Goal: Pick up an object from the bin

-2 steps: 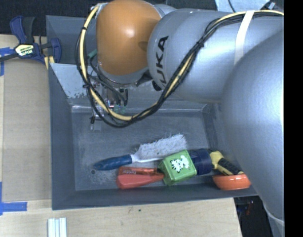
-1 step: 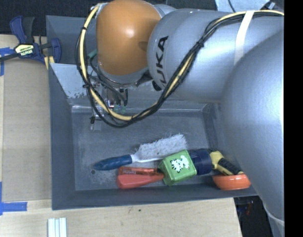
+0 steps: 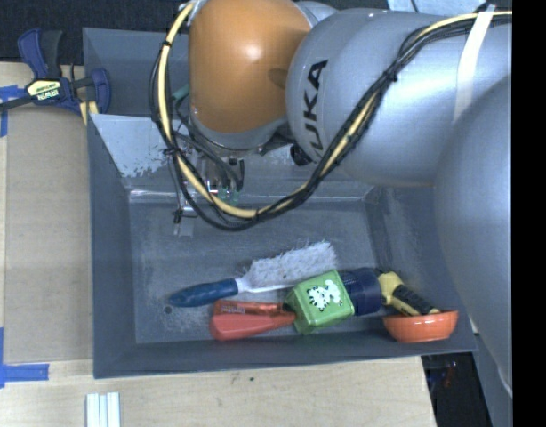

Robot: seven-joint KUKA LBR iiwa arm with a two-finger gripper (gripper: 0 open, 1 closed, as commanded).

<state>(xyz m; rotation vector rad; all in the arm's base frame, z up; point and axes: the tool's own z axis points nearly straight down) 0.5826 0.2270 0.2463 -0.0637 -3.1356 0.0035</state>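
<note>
Grey metal bin (image 3: 110,265), arm in from the right, with its orange wrist cover (image 3: 237,60) and yellow-black cables above the back half. End effector (image 3: 191,210) hangs low at the back-left of the bin, close to the back wall and over bare floor. It is mostly hidden under the wrist, so cannot tell whether it is spread or pressed together; nothing seen in its grasp. All loose things lie in a row along the near wall, apart from the end effector. Leftmost is a brush (image 3: 255,277) with blue handle and white bristles, lying slantwise, handle to the left. Below it is a red-orange handled tool (image 3: 251,320), touching a green cube (image 3: 322,302) with a white pattern on top. Right of the cube are a dark blue cylinder (image 3: 369,292) on its side, a yellow-and-black piece (image 3: 402,296), and an orange bowl (image 3: 421,326) in the near-right corner.
</note>
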